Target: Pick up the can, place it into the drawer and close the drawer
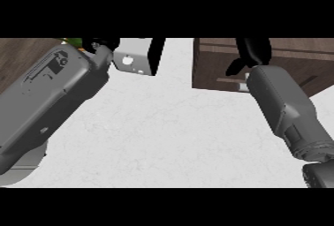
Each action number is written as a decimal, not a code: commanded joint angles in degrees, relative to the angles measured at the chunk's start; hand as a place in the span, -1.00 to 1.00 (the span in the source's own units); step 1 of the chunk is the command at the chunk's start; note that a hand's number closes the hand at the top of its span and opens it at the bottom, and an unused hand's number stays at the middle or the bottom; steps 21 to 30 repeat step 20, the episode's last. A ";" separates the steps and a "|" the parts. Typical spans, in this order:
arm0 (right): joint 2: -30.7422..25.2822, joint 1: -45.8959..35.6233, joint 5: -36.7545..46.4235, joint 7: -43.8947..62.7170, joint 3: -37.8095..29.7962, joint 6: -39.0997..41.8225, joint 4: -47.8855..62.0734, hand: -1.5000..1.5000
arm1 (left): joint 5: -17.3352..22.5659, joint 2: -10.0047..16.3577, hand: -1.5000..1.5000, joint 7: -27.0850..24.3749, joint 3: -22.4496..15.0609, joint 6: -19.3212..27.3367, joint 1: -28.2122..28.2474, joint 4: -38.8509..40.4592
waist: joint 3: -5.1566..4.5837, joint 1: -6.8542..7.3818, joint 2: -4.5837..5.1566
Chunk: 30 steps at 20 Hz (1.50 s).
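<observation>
Can: cannot be made out for certain. A green and orange scrap (pixel 74 42) shows at the top edge, far left of the wooden drawer unit (pixel 294 50) and just beside the left robot hand (pixel 101 45); I cannot tell whether it is the can. Left robot hand: grip cannot be told. Right robot hand (pixel 253 50) lies over the drawer unit's front; grip cannot be told. 1 grey box (pixel 134 56) stands on the white counter (pixel 163 132), left of the drawer unit.

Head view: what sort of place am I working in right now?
Most likely a kitchen worktop: a white marbled counter, a dark wooden drawer unit at the upper right, and a grey box, perhaps an appliance, at the top centre.
</observation>
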 commanded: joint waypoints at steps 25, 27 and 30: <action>1.31 -7.46 -24.90 -17.29 -23.78 15.93 3.02 -1.00 | -1.20 2.27 -1.00 4.40 0.25 1.73 2.32 -7.60 | -0.15 0.77 -0.42; 1.31 -7.46 -24.90 -17.29 -23.78 15.93 3.02 -1.00 | -1.20 2.27 -1.00 4.40 0.25 1.73 2.32 -7.60 | -0.15 0.77 -0.42; 1.31 -7.46 -24.90 -17.29 -23.78 15.93 3.02 -1.00 | -1.20 2.27 -1.00 4.40 0.25 1.73 2.32 -7.60 | -0.15 0.77 -0.42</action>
